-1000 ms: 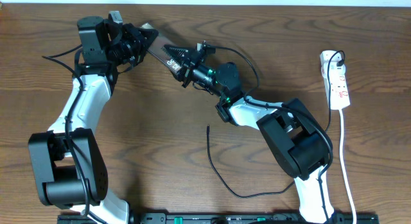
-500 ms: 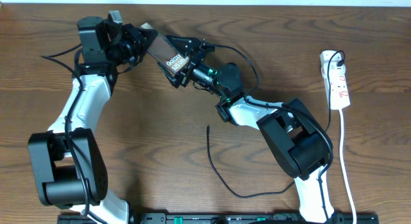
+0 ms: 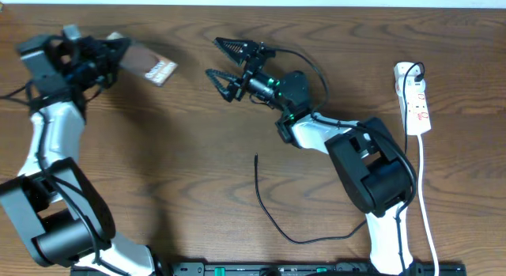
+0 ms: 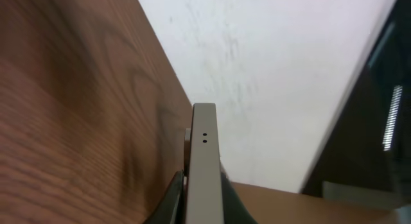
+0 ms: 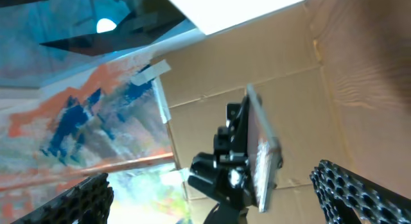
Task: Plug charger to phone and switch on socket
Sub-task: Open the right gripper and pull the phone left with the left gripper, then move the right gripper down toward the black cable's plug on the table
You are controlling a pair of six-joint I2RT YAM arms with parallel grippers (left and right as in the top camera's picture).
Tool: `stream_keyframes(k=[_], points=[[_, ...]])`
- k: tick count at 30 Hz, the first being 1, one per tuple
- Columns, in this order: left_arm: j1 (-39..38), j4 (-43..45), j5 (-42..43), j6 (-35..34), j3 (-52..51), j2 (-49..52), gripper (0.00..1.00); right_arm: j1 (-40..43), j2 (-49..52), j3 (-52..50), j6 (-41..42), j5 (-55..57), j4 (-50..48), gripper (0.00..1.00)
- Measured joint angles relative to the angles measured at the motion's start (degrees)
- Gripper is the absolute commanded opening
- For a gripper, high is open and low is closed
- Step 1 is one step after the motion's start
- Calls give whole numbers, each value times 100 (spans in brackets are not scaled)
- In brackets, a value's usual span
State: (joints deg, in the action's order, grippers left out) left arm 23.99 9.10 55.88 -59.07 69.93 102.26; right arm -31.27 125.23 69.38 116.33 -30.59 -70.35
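My left gripper (image 3: 118, 56) is at the far left, lifted off the table and shut on the phone (image 3: 154, 67), whose brown screen with white text faces up. The left wrist view shows the phone's thin grey edge (image 4: 204, 153) clamped between my fingers (image 4: 173, 201). Further right my right gripper (image 3: 225, 62) stands wide open and empty, pointing at the phone from a distance. In its own view the phone (image 5: 260, 150) shows edge-on between the spread fingertips (image 5: 359, 185). The charger (image 3: 265, 206) lies loose on the table, tip (image 3: 255, 156) near the middle. The socket (image 3: 417, 98) lies at the far right.
The socket's white cord (image 3: 427, 213) runs down the right side to the front edge. A black plug (image 3: 419, 77) sits in the strip's top end. A black rail (image 3: 269, 269) lines the table's front. Cardboard (image 5: 212, 115) fills the background in the right wrist view.
My right gripper opened and let go of the phone. The left arm swung left with the phone in its grip, leaving a gap between the phone and the right gripper.
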Motion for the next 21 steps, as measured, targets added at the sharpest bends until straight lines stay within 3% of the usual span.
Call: stream_keyframes(k=[7, 13, 18, 21], points=[[463, 470, 1322, -544, -11, 66, 7, 337, 0, 15, -1051, -684, 1023, 99], [457, 1189, 2411, -920, -11, 66, 8, 654, 0, 227, -2411, -1510, 2896, 99], [450, 1613, 2911, -1021, -11, 66, 7, 824, -2, 1283, -3954, -2004, 5877, 99], [450, 1786, 3091, -1019, -13, 66, 7, 804, -2, 2367, -5141, -1779, 8660, 99]])
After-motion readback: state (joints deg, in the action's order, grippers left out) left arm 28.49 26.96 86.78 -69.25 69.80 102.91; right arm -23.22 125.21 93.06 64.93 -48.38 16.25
